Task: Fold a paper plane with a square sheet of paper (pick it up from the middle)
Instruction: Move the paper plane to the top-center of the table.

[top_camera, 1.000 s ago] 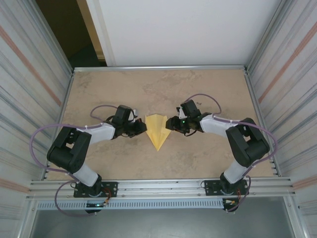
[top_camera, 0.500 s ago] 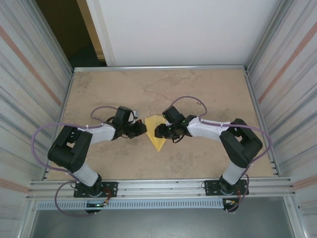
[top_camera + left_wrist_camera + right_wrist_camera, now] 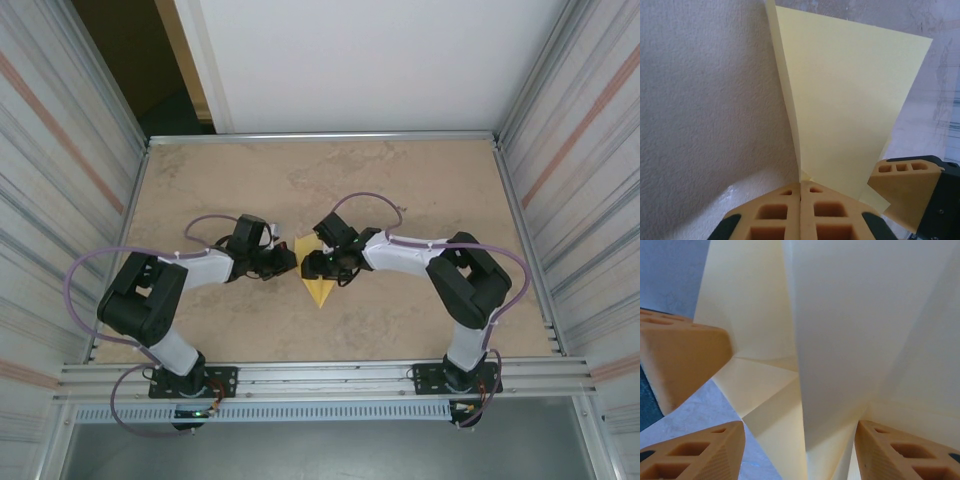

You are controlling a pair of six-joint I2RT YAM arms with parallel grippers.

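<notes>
Pointing nearward, the paper plane (image 3: 320,287) is pinched by the closed left hand (image 3: 801,189) and straddled from its opposite side by the parted right hand (image 3: 800,440).

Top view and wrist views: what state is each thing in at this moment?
Plane: folded to a point, on the table.
Left gripper: shut, tips at the plane's edge.
Right gripper: open, fingers on either side of the plane.
</notes>
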